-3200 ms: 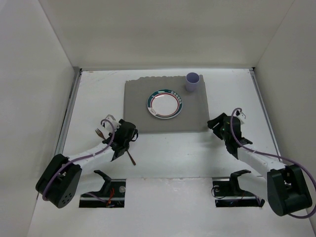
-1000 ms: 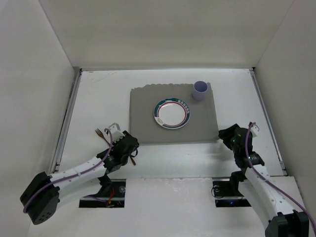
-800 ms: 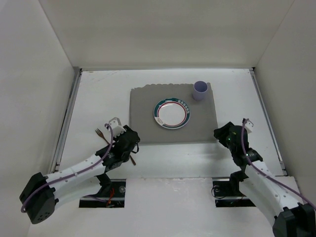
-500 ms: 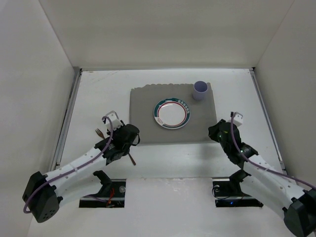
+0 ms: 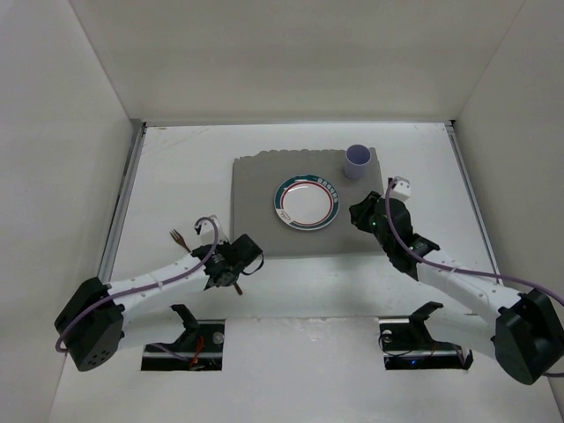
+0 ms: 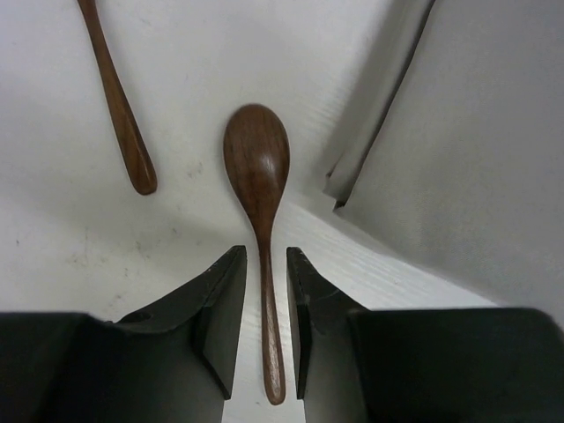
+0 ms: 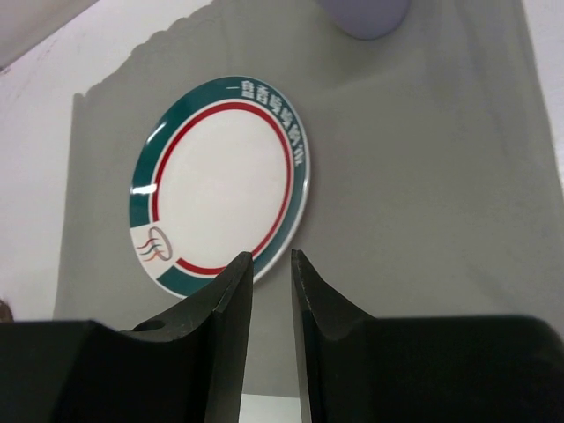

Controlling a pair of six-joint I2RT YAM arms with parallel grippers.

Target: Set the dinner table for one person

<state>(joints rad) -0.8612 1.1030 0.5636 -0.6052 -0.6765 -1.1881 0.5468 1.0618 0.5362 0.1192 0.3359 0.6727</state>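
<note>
L gripper: fingers astride spoon handle, narrow gap, contact unclear | R gripper: fingers nearly together, nothing between, over placemat nr plate | dinner table under all.

Flat white dinner table, apparently level

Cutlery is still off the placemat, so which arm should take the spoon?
Left. Its gripper already straddles the wooden spoon's handle beside the placemat corner, jaws nearly shut. The right gripper hangs empty over the placemat near the plate.
</note>
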